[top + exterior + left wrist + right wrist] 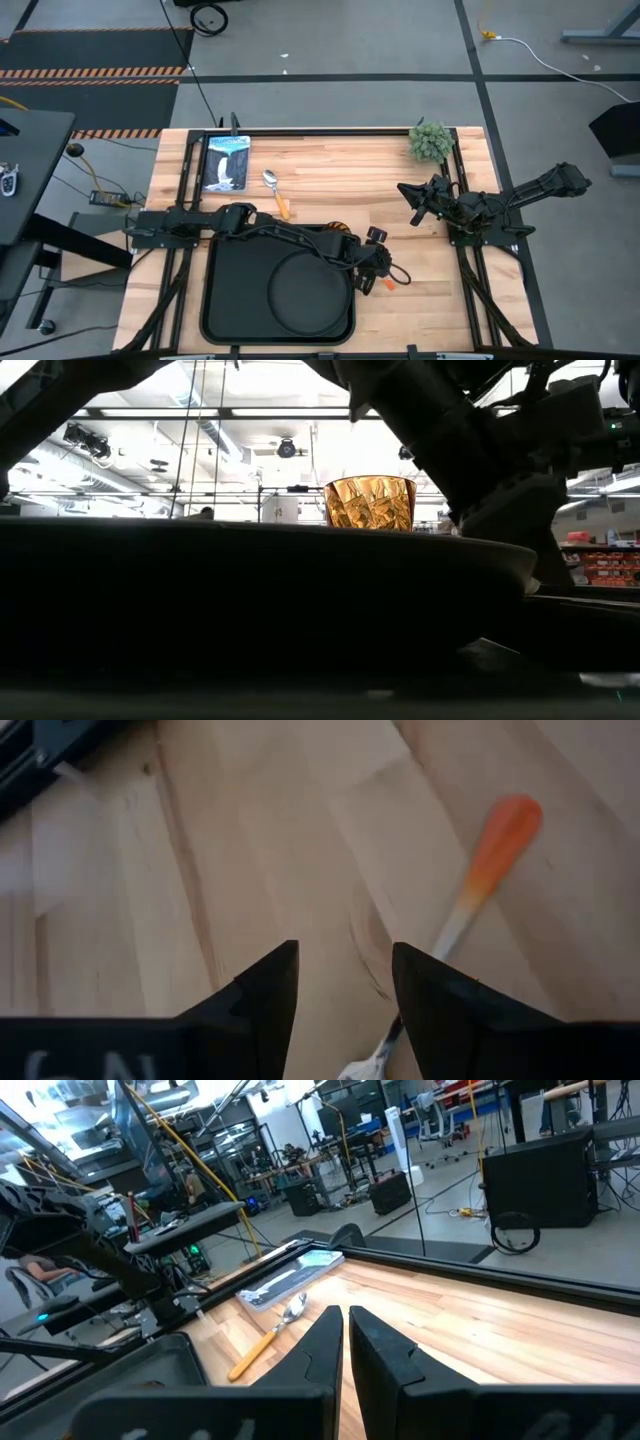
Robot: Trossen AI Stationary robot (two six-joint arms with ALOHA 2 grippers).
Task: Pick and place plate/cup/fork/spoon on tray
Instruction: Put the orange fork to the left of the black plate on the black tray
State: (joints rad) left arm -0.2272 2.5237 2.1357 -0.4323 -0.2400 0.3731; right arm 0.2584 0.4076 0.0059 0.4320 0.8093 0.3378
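Observation:
The black tray (230, 300) lies at the table's near side with the round black plate (310, 292) on its right part. The amber cup (370, 503) stands by the tray's far edge, mostly hidden under my left arm in the high view (341, 227). The fork (480, 870) lies on the wood right of the tray (396, 279). My left gripper (345, 985) is open just above the fork's tine end (365, 1065), and it touches nothing that shows. The spoon (275, 192) lies on the wood beyond the tray. My right gripper (345, 1335) is shut and empty at the table's right side (412, 203).
A blue-white picture panel (225, 163) lies flat at the far left. A small green plant (430, 141) stands at the far right. Bare wood lies between the spoon and my right arm. My left arm (290, 235) stretches across the tray's far edge.

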